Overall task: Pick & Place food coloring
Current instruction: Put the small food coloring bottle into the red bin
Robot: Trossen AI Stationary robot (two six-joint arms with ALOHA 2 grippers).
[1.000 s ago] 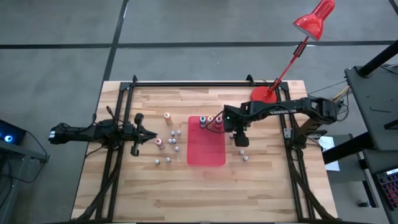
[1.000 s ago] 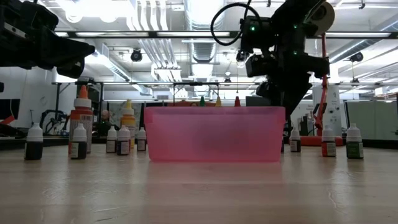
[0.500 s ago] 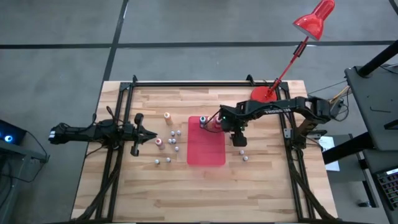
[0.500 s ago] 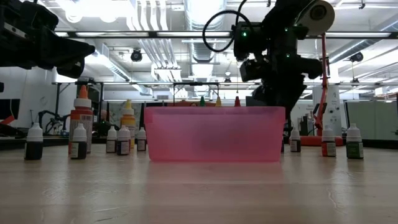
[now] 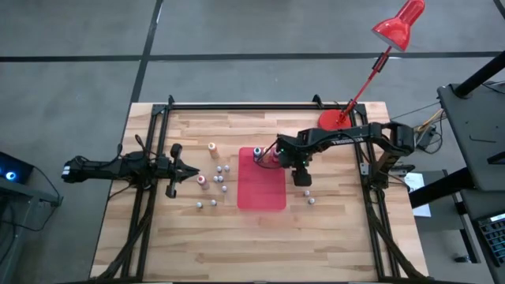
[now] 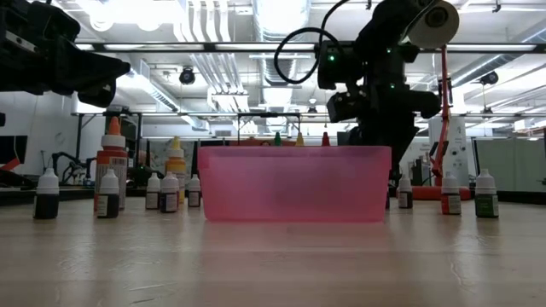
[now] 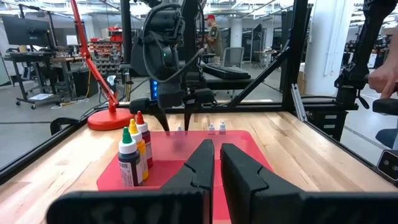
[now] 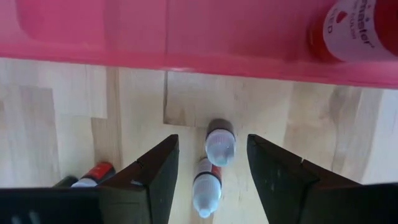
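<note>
The right claw (image 5: 302, 178) hangs partly open just off the right edge of the deep red plastic tray (image 5: 261, 193) on the pale wooden worktop (image 5: 339, 237). Directly beneath it stands one tiny white-capped food coloring bottle (image 8: 220, 142), between its dark fingers (image 8: 155, 167) but untouched. Three taller bottles (image 7: 134, 155) stand in the tray's far corner; other small ones (image 5: 218, 183) dot the worktop left of the tray. The left claw (image 5: 196, 170), pressed together, waits at the left.

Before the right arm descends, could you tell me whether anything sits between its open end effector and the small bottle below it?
Nothing visible does. The right end effector hangs open above the small bottle, beside the red tray; a second bottle stands close alongside.
</note>
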